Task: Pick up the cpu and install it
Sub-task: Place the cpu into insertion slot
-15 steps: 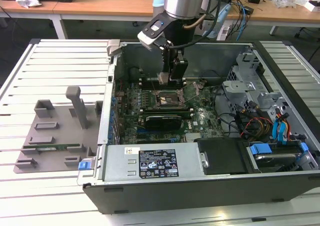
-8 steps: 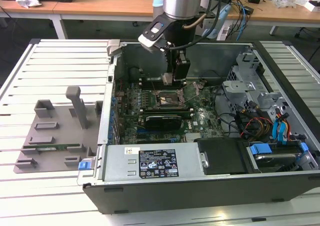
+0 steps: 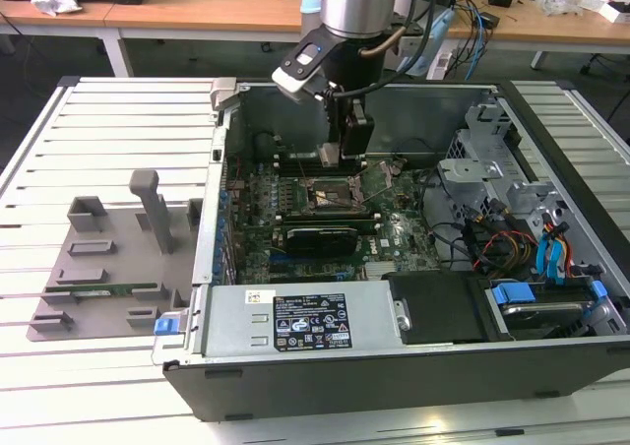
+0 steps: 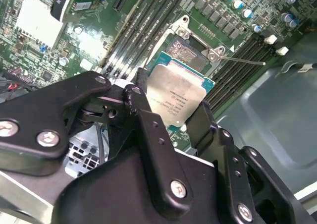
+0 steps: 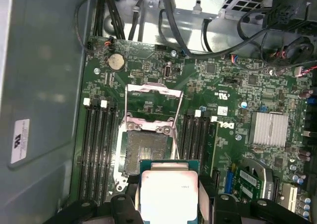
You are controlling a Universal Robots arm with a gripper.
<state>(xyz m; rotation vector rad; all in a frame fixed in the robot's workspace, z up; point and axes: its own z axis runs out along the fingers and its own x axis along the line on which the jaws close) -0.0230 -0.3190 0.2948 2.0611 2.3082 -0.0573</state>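
Two black fingers of the gripper are clenched on opposite edges of the cpu, silver top up. It hangs inside the open computer case, over the motherboard, close by the socket, whose metal frame stands raised.

We see our arm hanging in from the top of the exterior view. Its silver-grey wrist section stands upright, and the black end effector points straight down beneath it. In the second wrist view its two black fingers press on opposite edges of the cpu (the chip lies flat between them, metal top toward the camera), clamped against it. In the first wrist view we see that grip from the other side, with the dark fingertips on either side of the chip.
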